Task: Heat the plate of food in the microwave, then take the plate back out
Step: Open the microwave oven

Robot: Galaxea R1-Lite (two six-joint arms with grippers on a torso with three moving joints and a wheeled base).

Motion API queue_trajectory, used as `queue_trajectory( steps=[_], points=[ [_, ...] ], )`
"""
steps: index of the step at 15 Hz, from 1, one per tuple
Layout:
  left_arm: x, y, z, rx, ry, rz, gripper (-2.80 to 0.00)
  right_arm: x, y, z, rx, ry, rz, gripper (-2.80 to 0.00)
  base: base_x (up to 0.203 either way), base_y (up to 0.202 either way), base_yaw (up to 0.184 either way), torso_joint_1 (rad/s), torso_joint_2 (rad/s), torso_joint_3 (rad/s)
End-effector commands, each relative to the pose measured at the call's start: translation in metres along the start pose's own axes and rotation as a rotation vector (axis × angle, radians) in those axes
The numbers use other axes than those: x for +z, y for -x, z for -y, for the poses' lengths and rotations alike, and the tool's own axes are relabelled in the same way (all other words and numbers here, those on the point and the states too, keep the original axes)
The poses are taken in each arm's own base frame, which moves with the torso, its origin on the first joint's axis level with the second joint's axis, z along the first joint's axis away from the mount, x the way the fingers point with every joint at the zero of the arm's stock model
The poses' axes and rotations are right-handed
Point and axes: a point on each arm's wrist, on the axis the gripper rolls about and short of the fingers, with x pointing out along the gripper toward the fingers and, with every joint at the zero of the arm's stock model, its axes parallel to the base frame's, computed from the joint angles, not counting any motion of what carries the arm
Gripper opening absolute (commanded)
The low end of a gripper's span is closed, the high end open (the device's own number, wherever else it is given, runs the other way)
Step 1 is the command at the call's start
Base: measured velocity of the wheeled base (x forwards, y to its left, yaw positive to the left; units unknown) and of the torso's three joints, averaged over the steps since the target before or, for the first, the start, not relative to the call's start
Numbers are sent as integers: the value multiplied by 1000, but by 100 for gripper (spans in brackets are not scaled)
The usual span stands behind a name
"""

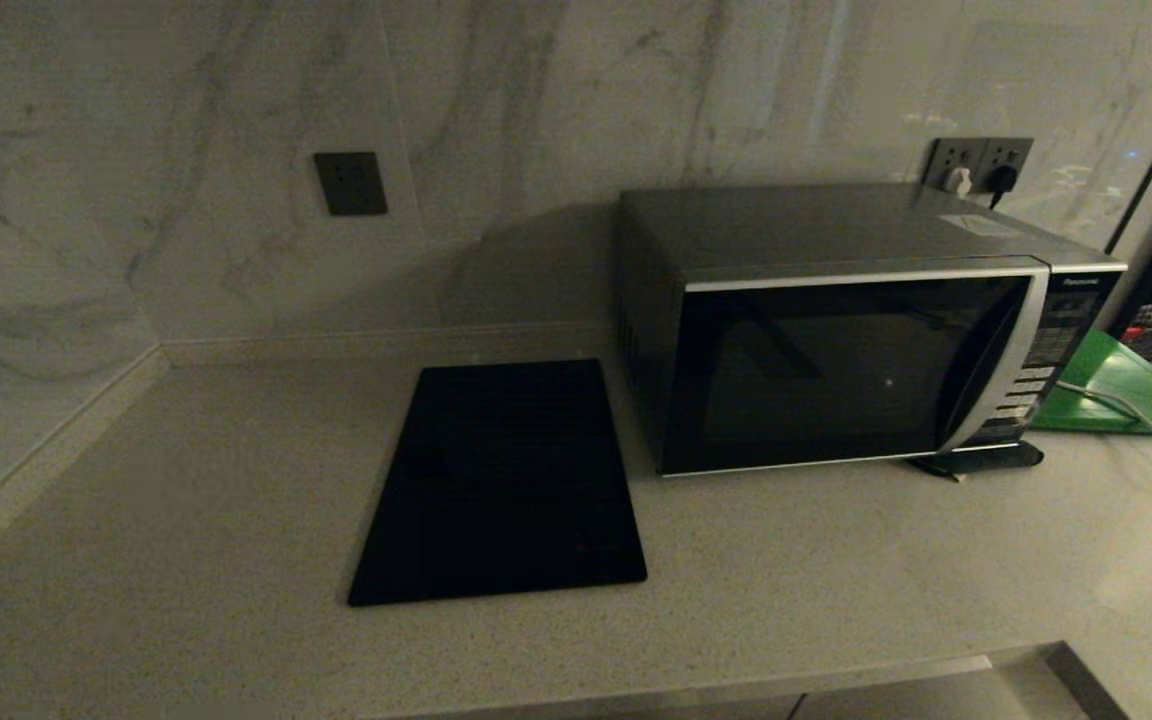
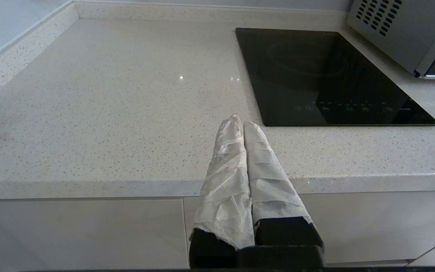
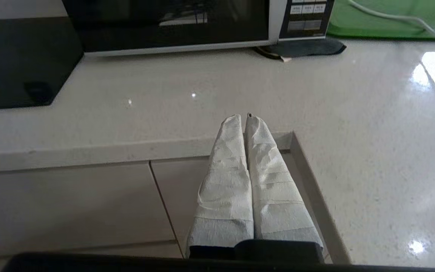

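Note:
The microwave (image 1: pixel 836 340) stands at the back right of the counter with its dark glass door closed; its vented side (image 2: pixel 395 26) and its lower front (image 3: pixel 172 26) show in the wrist views. The plate of food is out of view. My left gripper (image 2: pixel 242 121) hangs shut and empty over the counter's front edge, left of the black panel. My right gripper (image 3: pixel 243 118) is shut and empty too, at the counter's front edge in front of the microwave. Neither arm shows in the head view.
A flat black rectangular panel (image 1: pixel 506 480) lies on the counter left of the microwave. A green board (image 1: pixel 1126 390) with a white cable (image 1: pixel 1126 410) across it sits at the far right. Marble wall with sockets (image 1: pixel 981 165) behind. Cabinet fronts (image 3: pixel 70 204) lie below the counter edge.

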Motion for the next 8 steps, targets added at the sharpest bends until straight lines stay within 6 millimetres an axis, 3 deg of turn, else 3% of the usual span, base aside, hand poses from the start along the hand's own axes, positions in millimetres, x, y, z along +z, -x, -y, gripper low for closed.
queue_trajectory(
  steps=[1,8],
  points=[
    [0,0,0,1,1,-1,-280,-1,-1,0,-1,0,-7,-280,0,0,0,0,0,0],
    [0,0,0,0,1,-1,-280,-1,0,0,1,-2,-6,-280,0,0,0,0,0,0]
  ],
)
